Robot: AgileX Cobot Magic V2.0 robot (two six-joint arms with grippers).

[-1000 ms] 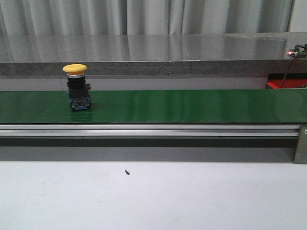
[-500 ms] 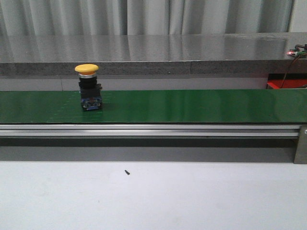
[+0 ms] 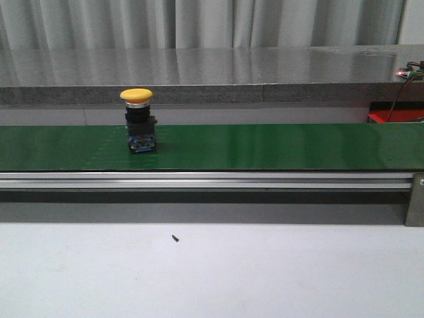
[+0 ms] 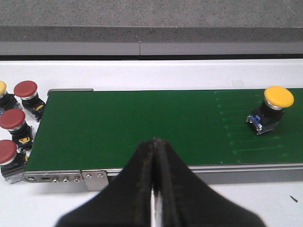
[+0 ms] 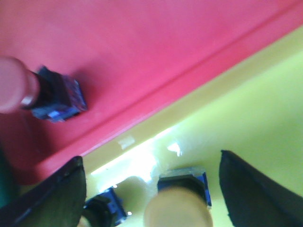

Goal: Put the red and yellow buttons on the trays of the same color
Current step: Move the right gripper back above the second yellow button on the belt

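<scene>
A yellow button point(image 3: 137, 120) with a black and blue base stands upright on the green belt point(image 3: 265, 146); it also shows in the left wrist view point(image 4: 271, 109). My left gripper point(image 4: 155, 142) is shut and empty, near the belt's near edge, well apart from that button. Three red buttons point(image 4: 26, 92) and a yellow one point(image 4: 2, 90) sit off the belt's end. My right gripper point(image 5: 151, 189) is open over the yellow tray point(image 5: 255, 94), with a yellow button point(image 5: 182, 203) between its fingers. A red button point(image 5: 38, 92) lies on the red tray point(image 5: 142, 42).
A grey ledge point(image 3: 212, 73) runs behind the belt. The belt's metal rail point(image 3: 199, 180) runs along its near side. A small dark speck point(image 3: 175, 238) lies on the white table. A second dark button base point(image 5: 106, 208) sits on the yellow tray beside my right gripper.
The yellow button has travelled to the right along the belt. Nothing else in the front view has moved.
</scene>
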